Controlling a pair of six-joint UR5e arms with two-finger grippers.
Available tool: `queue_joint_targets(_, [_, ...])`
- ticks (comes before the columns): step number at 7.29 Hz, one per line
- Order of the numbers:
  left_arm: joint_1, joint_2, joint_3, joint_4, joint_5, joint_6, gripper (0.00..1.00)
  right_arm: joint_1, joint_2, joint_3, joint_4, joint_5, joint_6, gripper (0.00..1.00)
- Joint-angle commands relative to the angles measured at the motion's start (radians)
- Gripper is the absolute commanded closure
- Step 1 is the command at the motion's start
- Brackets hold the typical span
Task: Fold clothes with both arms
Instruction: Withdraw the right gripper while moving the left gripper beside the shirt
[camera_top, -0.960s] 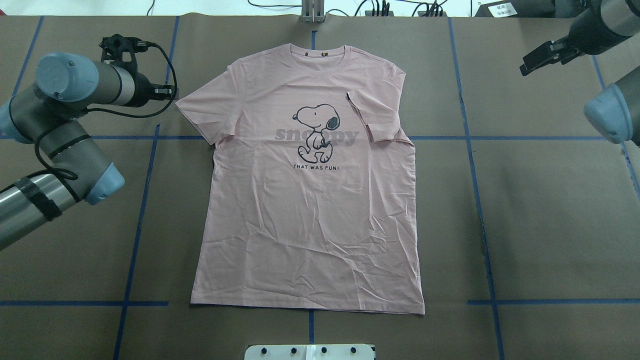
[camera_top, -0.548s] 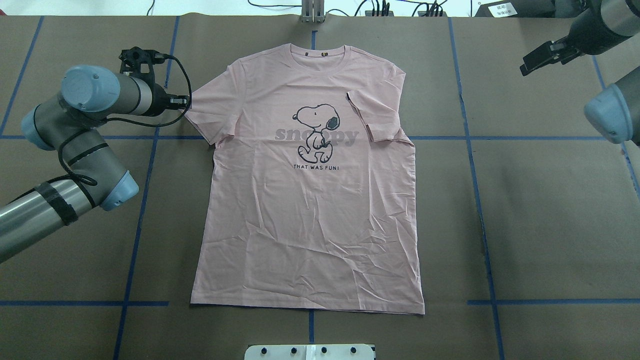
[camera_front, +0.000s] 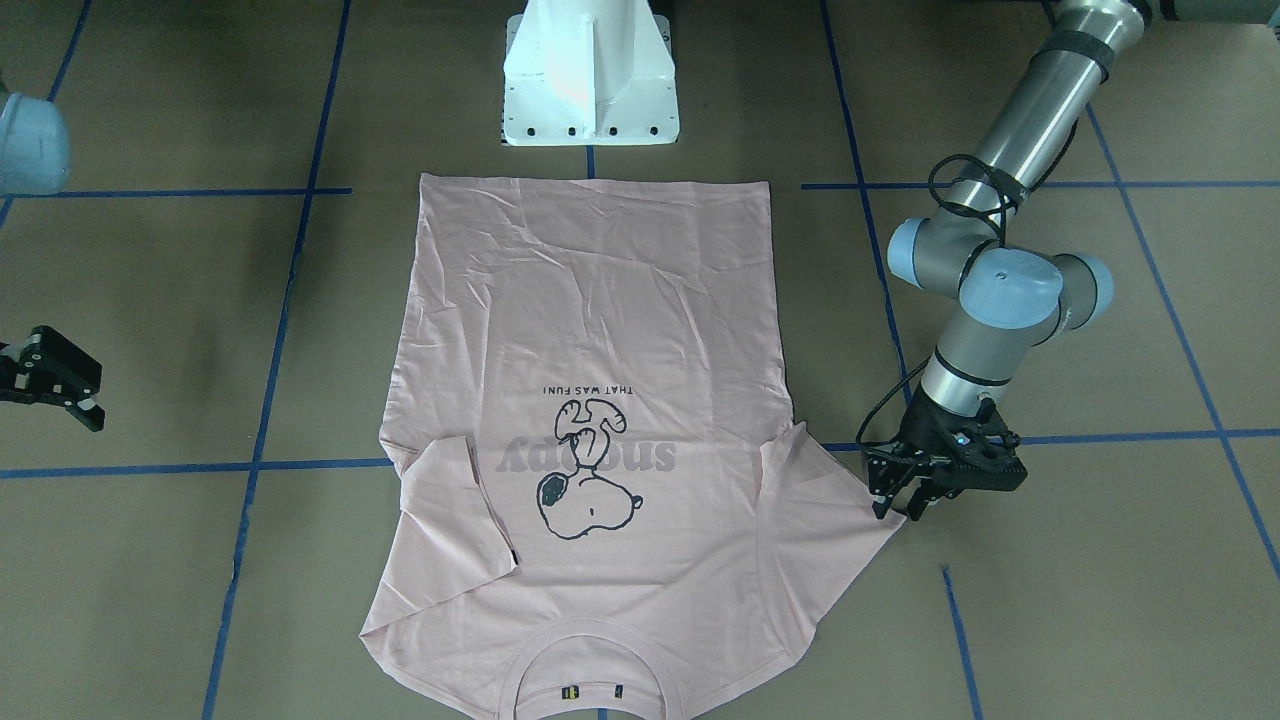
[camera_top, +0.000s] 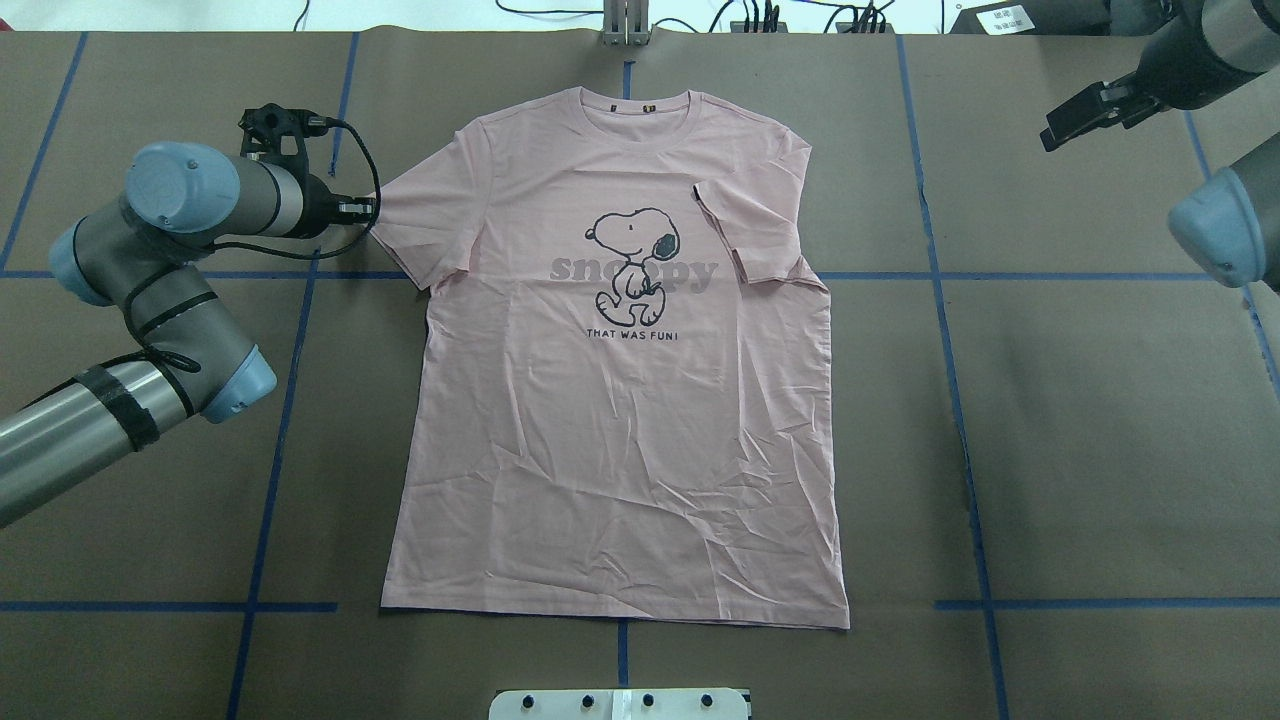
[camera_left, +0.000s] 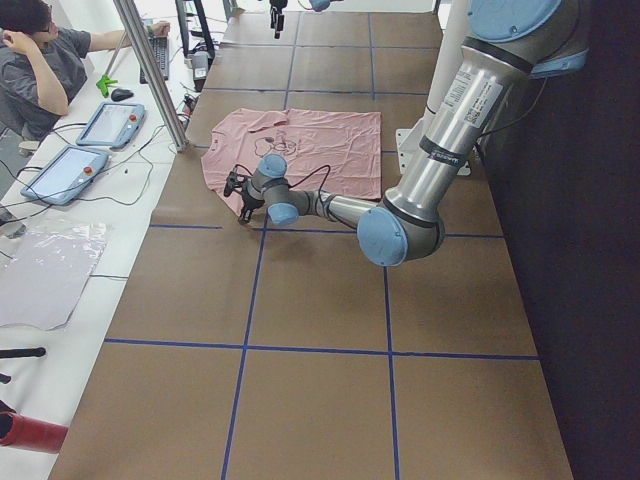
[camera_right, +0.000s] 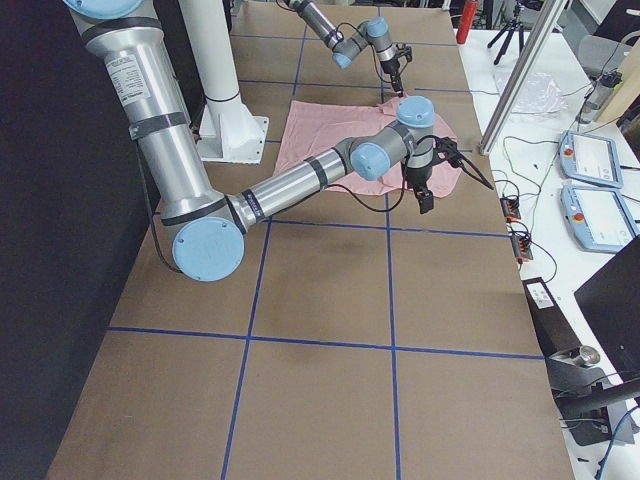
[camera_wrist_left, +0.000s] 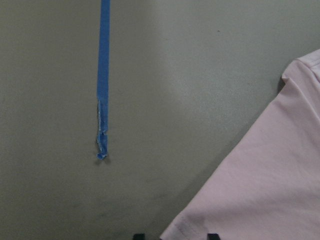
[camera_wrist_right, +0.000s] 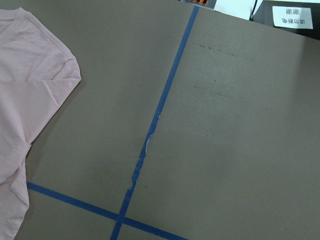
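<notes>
The pale pink T-shirt (camera_top: 620, 420) lies flat, print up, collar at the far side; it also shows in the front view (camera_front: 600, 330). Its right sleeve (camera_top: 750, 230) is folded in over the chest. Its left sleeve (camera_top: 410, 220) lies spread out. My left gripper (camera_top: 368, 208) is low at that sleeve's tip (camera_front: 897, 510), open. In the left wrist view the sleeve corner (camera_wrist_left: 270, 190) reaches between the two fingertips. My right gripper (camera_top: 1060, 128) hovers far off at the table's back right (camera_front: 95, 400), open and empty.
Brown paper with blue tape lines (camera_top: 940, 300) covers the table. The white pedestal base (camera_front: 590, 80) stands at the shirt's hem side. An operator (camera_left: 40, 60) and tablets (camera_left: 105, 125) are beyond the far table edge.
My left arm has lowered its gripper at the sleeve tip. The right arm and the shirt have not moved.
</notes>
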Motion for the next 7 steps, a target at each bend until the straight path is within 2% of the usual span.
queue_joint_targets(1, [0.001, -0.012, 0.0, -0.003, -0.001, -0.001, 1.0, -0.001, 0.001, -0.001, 0.0, 0.0, 0.0, 0.0])
queue_joint_targets(3, [0.001, -0.015, -0.007, -0.006, -0.001, -0.001, 1.0, -0.001, 0.001, -0.001, 0.0, -0.002, 0.0, 0.0])
queue_joint_targets(5, [0.001, -0.024, -0.072, 0.022, -0.007, -0.007, 1.0, -0.001, 0.001, 0.001, 0.0, -0.002, 0.0, 0.0])
queue_joint_targets(7, [0.008, -0.072, -0.188, 0.234, -0.007, -0.098, 1.0, -0.001, -0.001, -0.001, 0.0, -0.002, 0.002, 0.0])
